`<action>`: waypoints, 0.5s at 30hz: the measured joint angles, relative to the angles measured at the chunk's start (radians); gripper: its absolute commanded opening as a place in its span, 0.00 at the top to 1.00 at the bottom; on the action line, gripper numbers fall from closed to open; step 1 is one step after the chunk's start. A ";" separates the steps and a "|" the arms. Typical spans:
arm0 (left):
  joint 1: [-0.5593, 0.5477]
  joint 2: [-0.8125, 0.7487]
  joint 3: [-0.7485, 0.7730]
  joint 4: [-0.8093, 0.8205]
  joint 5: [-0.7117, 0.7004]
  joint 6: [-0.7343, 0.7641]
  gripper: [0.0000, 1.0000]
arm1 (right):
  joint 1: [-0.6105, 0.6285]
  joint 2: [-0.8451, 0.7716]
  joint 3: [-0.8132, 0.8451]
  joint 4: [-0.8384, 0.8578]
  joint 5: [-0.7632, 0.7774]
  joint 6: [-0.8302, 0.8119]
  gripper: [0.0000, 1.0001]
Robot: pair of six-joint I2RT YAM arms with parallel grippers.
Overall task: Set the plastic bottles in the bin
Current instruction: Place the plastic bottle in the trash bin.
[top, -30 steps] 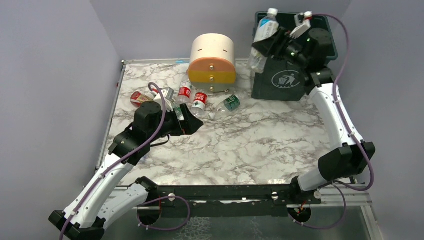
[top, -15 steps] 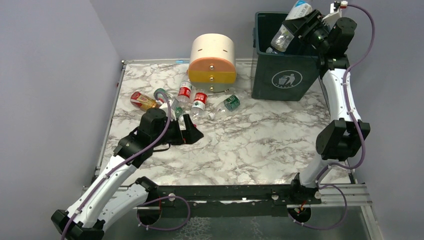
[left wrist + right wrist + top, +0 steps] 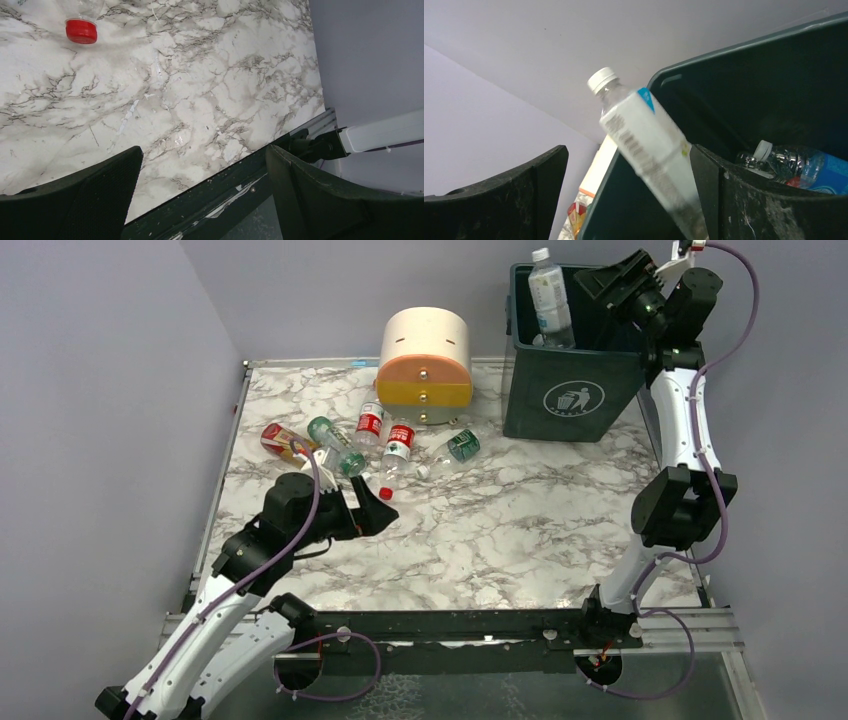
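Top ext.: R gripper (image 3: pixel 612 282) above bin (image 3: pixel 570 390), spread wide, empty; white-capped bottle (image 3: pixel 549 298) upright in bin mouth. L gripper (image 3: pixel 372 510) wide, empty, near table bottles (image 3: pixel 398 445).
L wrist: red cap (image 3: pixel 81 30) ahead.
R wrist: bottle blurred betw. fingers, untouched.
Rec.: lift straight up, avoid clipping rim.

Bin (image 3: pixel 570 390): dark green, white icon.
Tall bottle (image 3: pixel 649 145): clear, white cap, white label, blue corner; blurred print, possibly grey.
Table (image 3: pixel 520 530): white marble, grey veins.
Drawer unit (image 3: pixel 425 340): cream, orange front.
Red-label bottle (image 3: pixel 399 440): clear, red-and-white band.
Green-label bottle (image 3: pixel 462 445): clear, green band.
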 measured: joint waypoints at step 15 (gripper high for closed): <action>0.000 0.102 0.044 -0.046 -0.132 -0.017 0.01 | 0.017 -0.226 -0.274 -0.015 -0.063 0.002 0.04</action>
